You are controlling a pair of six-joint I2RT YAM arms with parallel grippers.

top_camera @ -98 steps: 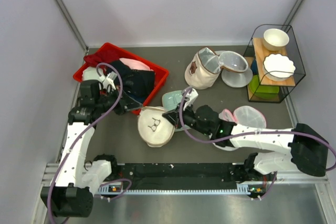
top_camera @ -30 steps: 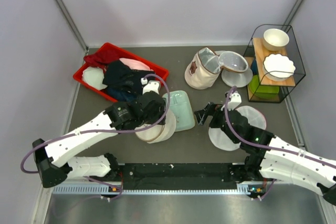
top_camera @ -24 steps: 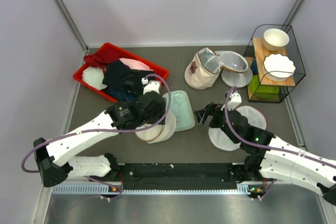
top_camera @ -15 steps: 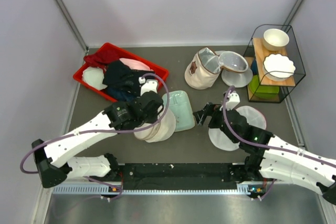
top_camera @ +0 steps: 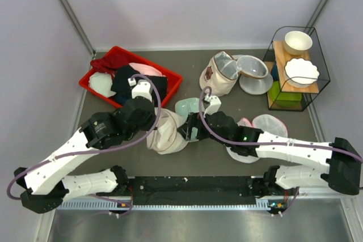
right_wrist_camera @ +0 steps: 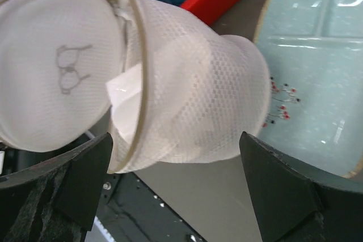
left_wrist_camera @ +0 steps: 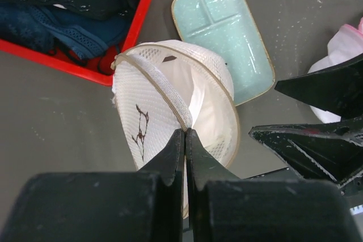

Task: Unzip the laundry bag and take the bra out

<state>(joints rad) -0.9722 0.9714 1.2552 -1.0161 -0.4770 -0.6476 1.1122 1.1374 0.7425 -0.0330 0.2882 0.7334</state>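
- Left jaws: pinched fully shut on the tan zip rim of the laundry bag (left_wrist_camera: 148,106). I can't tell whether the zip pull itself is between the tips.
- Right jaws: spread wide, fingers (right_wrist_camera: 85,179) either side of the bag body. No contact that I can see.
- Key relation: the drum's long axis runs across the right jaws' gap, finger to finger. The icon face (right_wrist_camera: 57,83) sticks out past one finger and the far end sits by the other.
- From the left jaws the rim runs straight ahead off the tips, and the bag body hangs to either side of that line.
- Judgement: running the zip along the rim needs the body braced. The right jaws already straddle it, so they are the nearer brace.
- The bra: not visible, presumably inside the bag. A pale shape shows through the mesh, but I can't identify it.
- Counts: one laundry bag in hand, no bra in view, two arms, both at the bag.
- One teal plate (left_wrist_camera: 224,38) lies on the desk just beyond the bag from the left jaws.
- One red tray (left_wrist_camera: 57,62) sits off to the side, ahead of the left jaws.
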